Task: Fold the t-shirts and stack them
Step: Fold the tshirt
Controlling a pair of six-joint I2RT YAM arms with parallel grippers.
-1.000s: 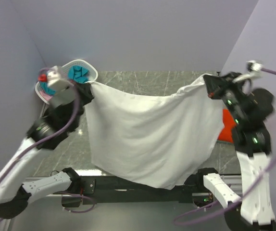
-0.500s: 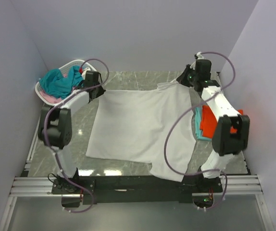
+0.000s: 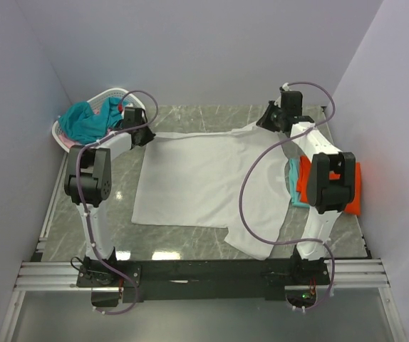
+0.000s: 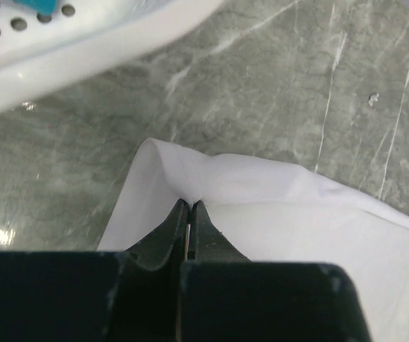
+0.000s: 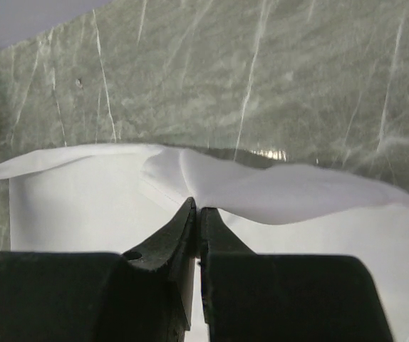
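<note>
The white t-shirt [image 3: 204, 182] lies spread flat on the marble table, with its lower right part trailing toward the near edge. My left gripper [image 3: 146, 137] is shut on its far left corner; the left wrist view shows the black tips [image 4: 190, 204] pinching a fold of white cloth [image 4: 297, 221]. My right gripper [image 3: 266, 122] is shut on the far right corner, and its tips [image 5: 199, 207] clamp a raised ridge of the shirt [image 5: 304, 196]. An orange-red t-shirt [image 3: 353, 191] lies on a teal one [image 3: 293, 187] at the right. More teal t-shirts [image 3: 85, 121] fill the basket.
The white perforated basket [image 3: 116, 93] stands at the far left corner, close to my left gripper; its rim [image 4: 83, 50] shows in the left wrist view. Purple walls enclose the table on three sides. Cables loop over both arms.
A second ago both arms held the white t-shirt up in the air, stretched between them. They have since reached toward the back and lowered it flat onto the table.
</note>
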